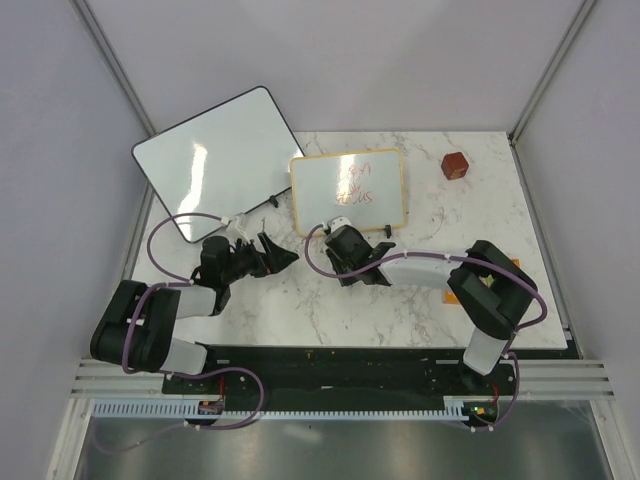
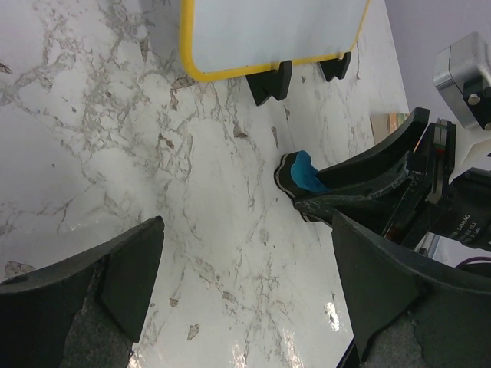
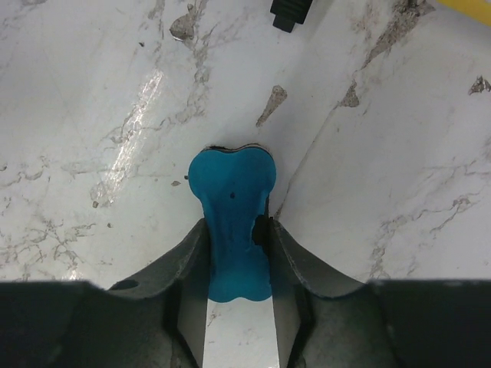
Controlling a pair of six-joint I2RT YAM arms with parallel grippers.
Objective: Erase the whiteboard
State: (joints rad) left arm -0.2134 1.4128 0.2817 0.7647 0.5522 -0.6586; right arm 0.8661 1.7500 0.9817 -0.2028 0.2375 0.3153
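Marbled white table [image 1: 300,310], walled in pale grey, carries the whiteboard [image 1: 348,190] near its middle. It is propped on black feet [image 2: 270,80] so that its red handwriting [image 1: 357,182] faces the arms, and none of that is wiped yet. Just in front of the whiteboard's lower edge, the right tool [image 1: 345,240] is pinched tight on a blue eraser [image 3: 230,207]. One end of the eraser pokes past the fingertips, presumably so it can be pressed to the writing. Off the whiteboard's near left corner, the left tool [image 1: 270,255] is spread wide with nothing in it, probably free to steady the frame.

Count:
- two boards: the yellow-framed one and a larger black-framed board [image 1: 215,160] to its left
- one eraser
- one brown-red block [image 1: 456,165] to the whiteboard's right
- two feet seen by the left wrist camera
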